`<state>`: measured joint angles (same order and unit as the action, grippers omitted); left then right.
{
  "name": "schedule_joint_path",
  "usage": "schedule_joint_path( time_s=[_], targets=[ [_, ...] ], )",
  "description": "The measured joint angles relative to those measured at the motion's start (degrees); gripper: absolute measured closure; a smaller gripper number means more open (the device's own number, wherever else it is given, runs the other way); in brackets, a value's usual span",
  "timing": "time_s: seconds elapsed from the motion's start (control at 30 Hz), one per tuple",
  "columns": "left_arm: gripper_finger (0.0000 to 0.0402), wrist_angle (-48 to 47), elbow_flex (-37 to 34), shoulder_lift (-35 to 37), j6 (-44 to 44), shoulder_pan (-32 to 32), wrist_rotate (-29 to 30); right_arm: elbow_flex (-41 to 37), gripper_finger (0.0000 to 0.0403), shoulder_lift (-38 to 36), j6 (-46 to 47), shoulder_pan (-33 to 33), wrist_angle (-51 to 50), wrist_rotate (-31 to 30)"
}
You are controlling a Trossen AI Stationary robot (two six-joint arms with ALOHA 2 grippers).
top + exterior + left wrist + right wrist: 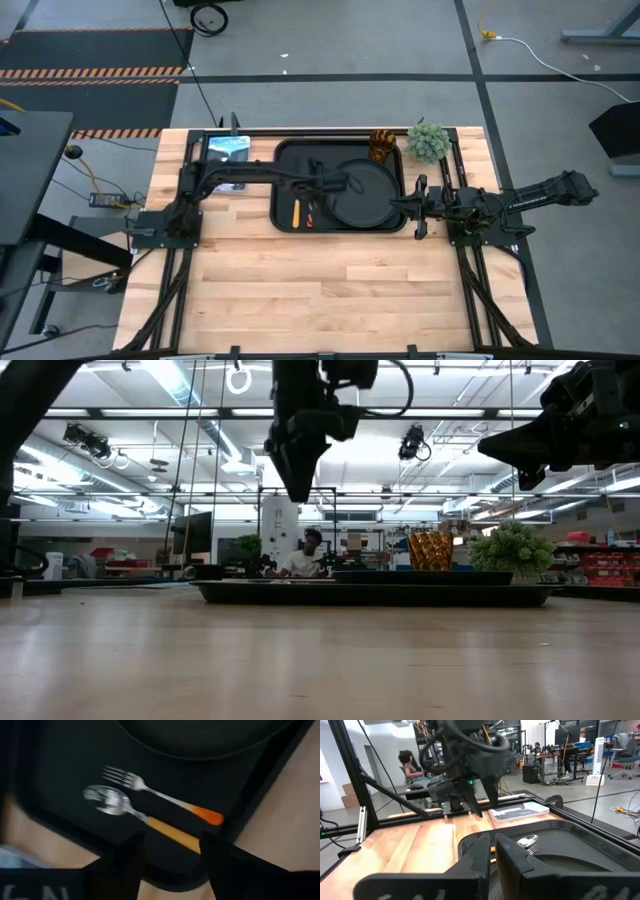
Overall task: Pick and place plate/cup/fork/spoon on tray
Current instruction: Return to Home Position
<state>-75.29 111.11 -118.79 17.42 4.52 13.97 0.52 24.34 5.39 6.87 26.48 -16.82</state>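
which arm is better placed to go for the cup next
Right, probably: the cup stands at the tray's far right corner, near the right gripper; the left gripper hangs over the plate.

Bright ceiling strip lights [190, 410] fill the room in the low view, so the arms hanging against them read as black silhouettes. The desk [300, 660] near that camera is soft and out of focus, with a pale sheen. From above, the light is even and shadows under the arms are faint. The left wrist view is dim and motion-blurred; the spoon [112, 801] bowl catches a small glare. In the right wrist view the other arm is blurred.
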Motion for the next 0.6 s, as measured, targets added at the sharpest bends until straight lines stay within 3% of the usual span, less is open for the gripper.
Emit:
schedule_joint_path(
  time_s=[0.1,0.33,0.4,0.5,0.6],
  targets=[
    [0.0224,0.1,0.0,0.7,-3.4,-2.4,5.2,0.0,0.0369,0.0,0.0,0.0,0.0,0.0],
    [0.0257,3.6,0.0,0.6,-11.5,-7.3,29.3,0.0,0.0369,0.0,0.0,0.0,0.0,0.0],
    [0.0264,5.2,0.0,0.5,-14.5,-8.0,33.7,0.0,0.0369,0.0,0.0,0.0,0.0,0.0],
    [0.0271,7.7,0.0,0.5,-20.1,-8.7,34.9,0.0,0.0369,0.0,0.0,0.0,0.0,0.0],
    [0.0277,14.1,0.0,0.5,-26.4,-8.9,31.1,0.0,0.0369,0.0,0.0,0.0,0.0,0.0]
  ],
)
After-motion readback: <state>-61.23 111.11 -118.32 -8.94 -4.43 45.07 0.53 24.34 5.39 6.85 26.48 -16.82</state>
